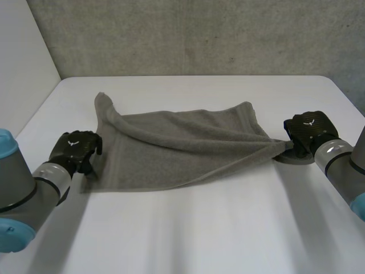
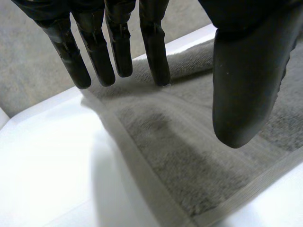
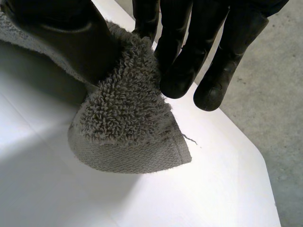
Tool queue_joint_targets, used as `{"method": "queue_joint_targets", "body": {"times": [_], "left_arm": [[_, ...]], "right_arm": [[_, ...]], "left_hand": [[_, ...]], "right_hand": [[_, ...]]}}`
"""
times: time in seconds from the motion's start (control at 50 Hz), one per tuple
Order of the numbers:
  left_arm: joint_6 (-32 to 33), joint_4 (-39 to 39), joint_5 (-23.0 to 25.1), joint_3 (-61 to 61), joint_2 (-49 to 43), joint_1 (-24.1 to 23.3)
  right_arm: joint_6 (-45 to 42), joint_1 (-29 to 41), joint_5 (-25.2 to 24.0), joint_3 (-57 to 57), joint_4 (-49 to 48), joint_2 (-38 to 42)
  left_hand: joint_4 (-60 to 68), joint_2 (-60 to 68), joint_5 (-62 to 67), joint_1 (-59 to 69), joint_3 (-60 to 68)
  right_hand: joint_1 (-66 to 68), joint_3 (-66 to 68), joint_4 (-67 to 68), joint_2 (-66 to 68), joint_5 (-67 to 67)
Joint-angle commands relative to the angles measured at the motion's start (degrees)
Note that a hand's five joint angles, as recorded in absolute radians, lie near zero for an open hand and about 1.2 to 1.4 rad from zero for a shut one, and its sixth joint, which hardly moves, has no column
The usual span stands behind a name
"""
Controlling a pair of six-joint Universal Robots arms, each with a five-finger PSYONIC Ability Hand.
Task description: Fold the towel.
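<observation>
A grey towel [image 1: 182, 145] lies spread across the middle of the white table [image 1: 188, 228], with its far left corner rumpled upward. My left hand [image 1: 75, 149] hovers at the towel's near left corner, fingers [image 2: 118, 52] straight and apart from the thumb, over the towel's hemmed edge [image 2: 156, 189] without holding it. My right hand [image 1: 308, 132] is at the towel's right corner, lifting it slightly. In the right wrist view the thumb [image 3: 71, 33] and fingers [image 3: 180, 61] pinch that corner [image 3: 128, 132], which hangs below them above the table.
A concrete wall [image 1: 199, 34] stands behind the table's far edge. A white panel [image 1: 23, 68] rises at the left side. Bare table stretches in front of the towel.
</observation>
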Motion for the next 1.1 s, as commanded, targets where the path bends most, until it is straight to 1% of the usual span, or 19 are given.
{"method": "queue_joint_targets", "body": {"times": [0.02, 0.1, 0.14, 0.24, 0.42, 0.74, 0.88, 1.1], "left_arm": [[0.05, -0.87, 0.72, 0.45, -1.86, 1.58], [0.05, -2.64, 0.72, 0.62, -1.86, 1.58], [0.05, -4.65, 0.89, 0.71, -1.86, 1.58], [0.05, -6.15, 0.89, 0.8, -1.86, 1.67], [0.14, -5.97, 0.89, 1.06, -2.39, 1.67], [0.14, -5.89, 0.72, 6.24, -9.85, 1.67], [0.14, -5.89, 0.45, 7.48, -10.56, 1.58], [0.14, -5.36, 0.28, 9.15, -11.35, 1.67]], "right_arm": [[-0.08, 0.21, -0.14, 0.31, 0.01, 1.08], [-0.08, 0.3, -0.14, 0.39, 0.01, 1.35], [-0.08, 0.39, -0.14, 0.4, 0.01, 1.61], [-0.08, 0.39, -0.23, 0.57, -0.08, 1.79], [-0.08, 0.48, -0.32, 0.66, -0.17, 2.31], [-0.08, 0.65, -0.58, 1.1, -0.25, 2.75], [-0.08, 0.65, -0.58, 1.36, -0.25, 2.75], [-0.08, 0.65, -0.58, 1.63, -0.25, 2.84]], "left_hand": [[-0.25, -0.28, -0.81, -0.77, -0.18], [-2.1, -2.13, -2.66, -2.62, -2.03], [-6.79, -6.82, -7.35, -7.31, -6.72], [-10.17, -10.2, -10.73, -10.69, -10.1], [-9.84, -9.87, -10.4, -10.36, -9.77], [-7.83, -7.86, -8.39, -8.35, -7.76], [-2.11, -2.14, -2.67, -2.63, -2.04], [-2.1, -2.13, -2.66, -2.62, -2.03]], "right_hand": [[4.05, 3.12, 3.45, 3.67, 3.47], [4.05, 3.12, 3.45, 3.67, 3.47], [4.05, 3.12, 3.45, 3.67, 3.47], [4.05, 3.12, 3.45, 3.67, 3.47], [4.05, 3.12, 3.45, 3.67, 3.47], [4.05, 3.12, 3.45, 3.67, 3.47], [4.05, 3.12, 3.45, 3.67, 3.47], [4.05, 3.12, 3.45, 3.67, 3.47]]}}
